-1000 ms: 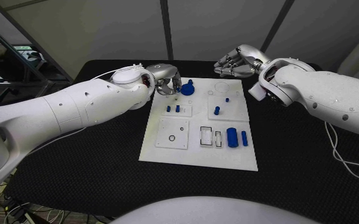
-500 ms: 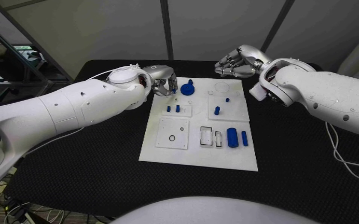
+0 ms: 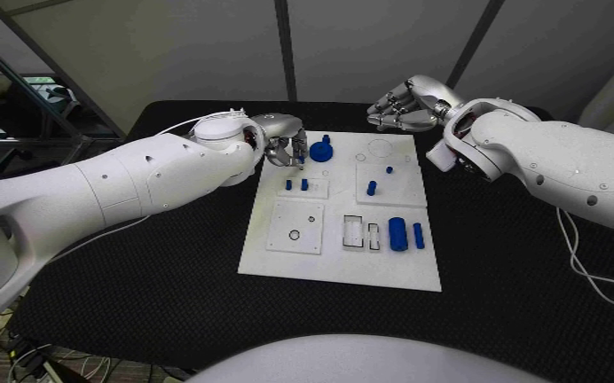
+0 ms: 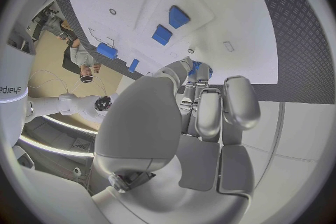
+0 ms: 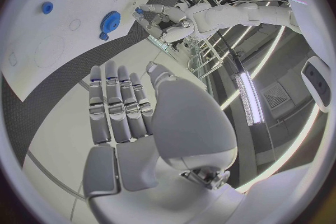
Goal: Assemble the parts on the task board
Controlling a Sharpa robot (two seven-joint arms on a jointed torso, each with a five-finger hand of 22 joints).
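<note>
Left hand at the board's far left corner, right hand off beyond the far right corner.

The left hand (image 3: 287, 146) hangs over the far left corner of the board (image 3: 335, 263), right beside the blue gear (image 3: 321, 151); its fingers (image 4: 210, 112) are curled close together, and something small and blue shows at their tips, though whether it is pinched I cannot tell. The right hand (image 3: 407, 106) floats past the board's far edge, fingers (image 5: 115, 103) side by side, holding nothing. On the board: two small pegs (image 3: 295, 185) on the left, a peg (image 3: 371, 189) mid-right, a cylinder (image 3: 398, 235) and a bar (image 3: 419, 237) toward the near right corner.
</note>
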